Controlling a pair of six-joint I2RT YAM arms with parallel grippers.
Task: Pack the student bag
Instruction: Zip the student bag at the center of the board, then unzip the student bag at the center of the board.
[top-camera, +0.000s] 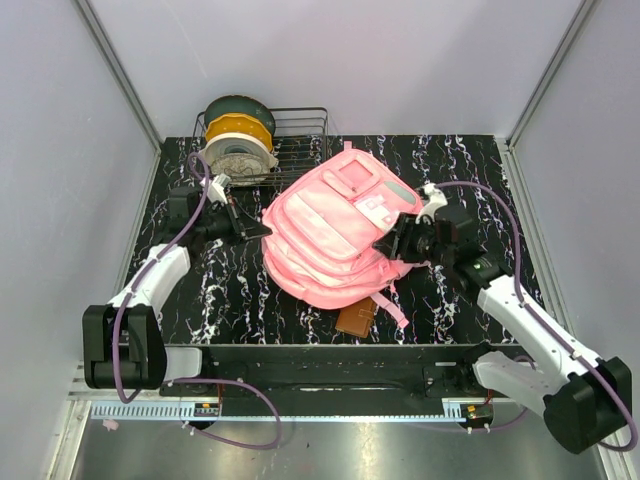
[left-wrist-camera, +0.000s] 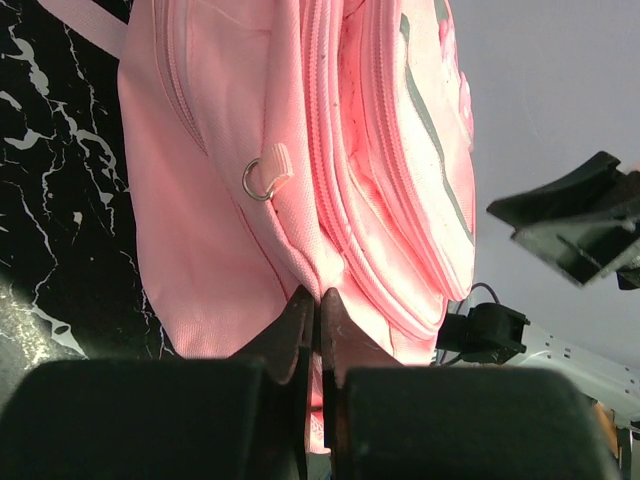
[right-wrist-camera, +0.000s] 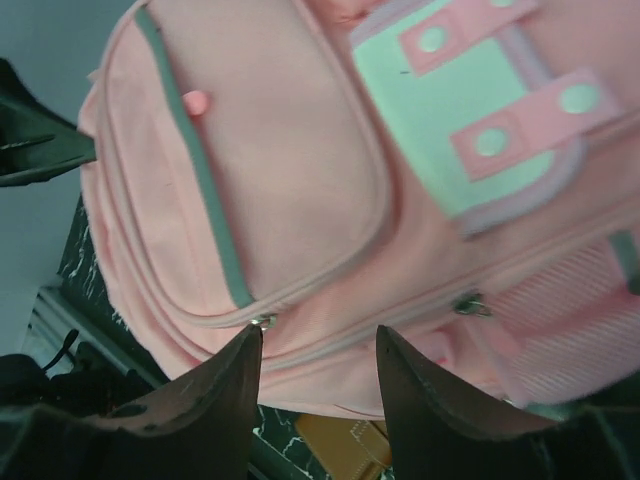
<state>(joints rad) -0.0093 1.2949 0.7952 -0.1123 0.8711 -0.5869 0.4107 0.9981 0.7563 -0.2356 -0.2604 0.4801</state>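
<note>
The left arm (top-camera: 160, 270) reaches inward, its left gripper (left-wrist-camera: 318, 305) with jaws pressed together on a fold of the student bag (left-wrist-camera: 220, 230). The right arm (top-camera: 520, 310) angles in from the opposite side, the right gripper (right-wrist-camera: 318, 365) with fingers parted, holding nothing.

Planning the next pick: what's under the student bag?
A flat brown item pokes out from beneath the student bag at its near edge; its rest, and anything else underneath, is covered.
</note>
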